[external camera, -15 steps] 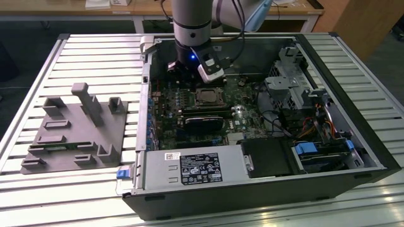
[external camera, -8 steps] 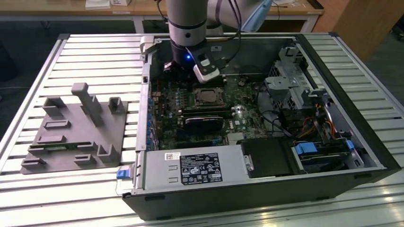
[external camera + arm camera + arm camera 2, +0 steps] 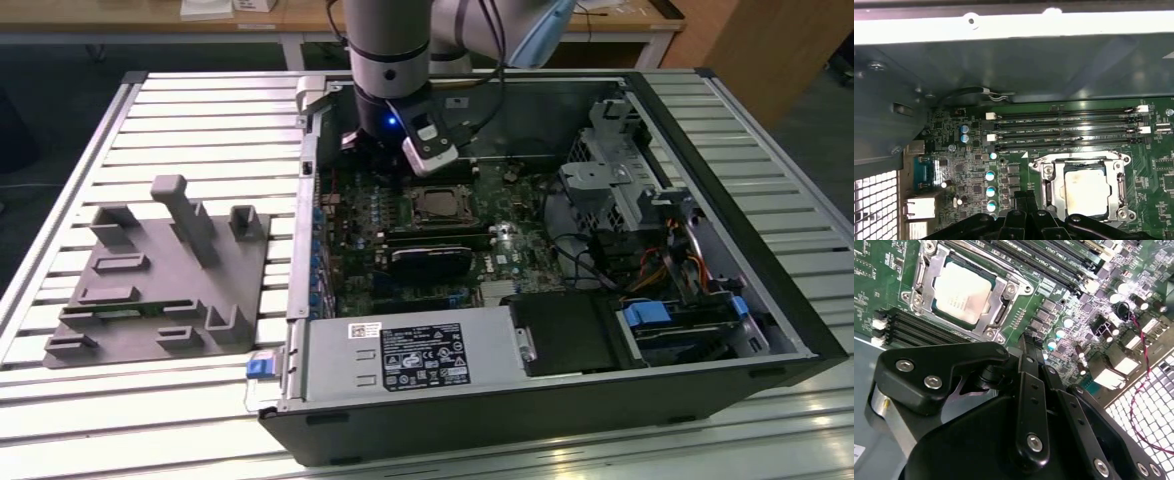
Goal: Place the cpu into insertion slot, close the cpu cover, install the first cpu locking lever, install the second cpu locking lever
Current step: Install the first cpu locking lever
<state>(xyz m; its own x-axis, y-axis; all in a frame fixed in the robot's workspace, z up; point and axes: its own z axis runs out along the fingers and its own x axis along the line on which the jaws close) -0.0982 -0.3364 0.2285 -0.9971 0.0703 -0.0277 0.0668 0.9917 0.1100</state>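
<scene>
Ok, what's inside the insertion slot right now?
The cpu lies flat in the insertion slot, pale face up, with the cpu cover framing it all round. Whatever lies beneath the cpu is covered by it and cannot be seen.

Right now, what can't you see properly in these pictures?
- First wrist view: one edge of the cpu cover, hidden behind the gripper.
- Second wrist view: part of the memory slots, covered by the gripper's black body.
- Exterior view: the circuit board beyond the cpu, hidden by the arm.
</scene>
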